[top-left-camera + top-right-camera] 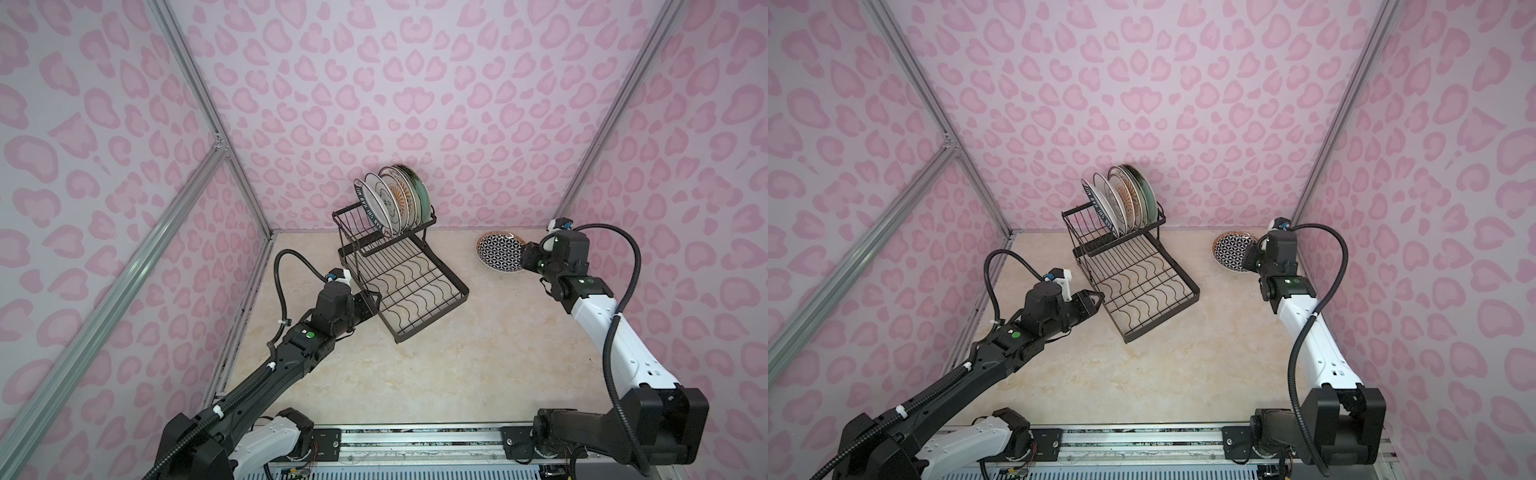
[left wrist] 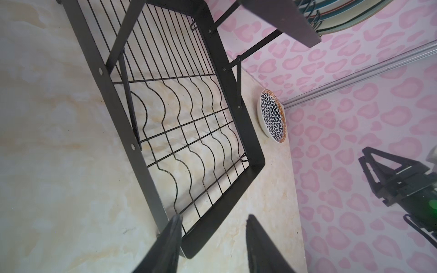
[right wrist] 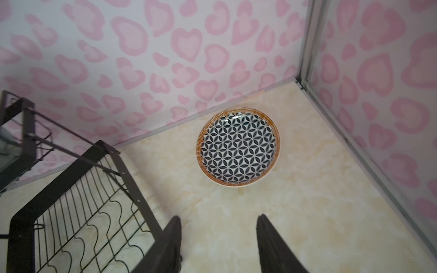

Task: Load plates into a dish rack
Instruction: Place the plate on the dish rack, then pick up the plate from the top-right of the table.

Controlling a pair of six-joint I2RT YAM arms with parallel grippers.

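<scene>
On surface (image 1: 457,353), far middle, dish rack (image 1: 432,318) standing, upper basket (image 1: 347,222) holding upright plates (image 1: 395,199). At surface's far right corner, geometric plate (image 3: 237,147) lying flat, well apart from rack. Short of it, right fingers (image 3: 272,245) hovering spread, empty; left fingers (image 2: 165,245) spread, empty, just beside rack's near-left rim. Plate likely stiff, slick, breakable: pinching raised rim looking best.

Bare table (image 3: 307,212) between my right gripper (image 3: 218,218) and the geometric plate (image 3: 238,147), clear approach. Back wall (image 3: 165,59) and side wall (image 3: 390,94) box in the plate's far side. Dish rack (image 1: 405,278) blocks mid-table; its near-left rim sits just beside the jaws of my left gripper (image 2: 214,216). Standing plates (image 1: 395,199) fill the upper basket (image 1: 347,226) except its left end
</scene>
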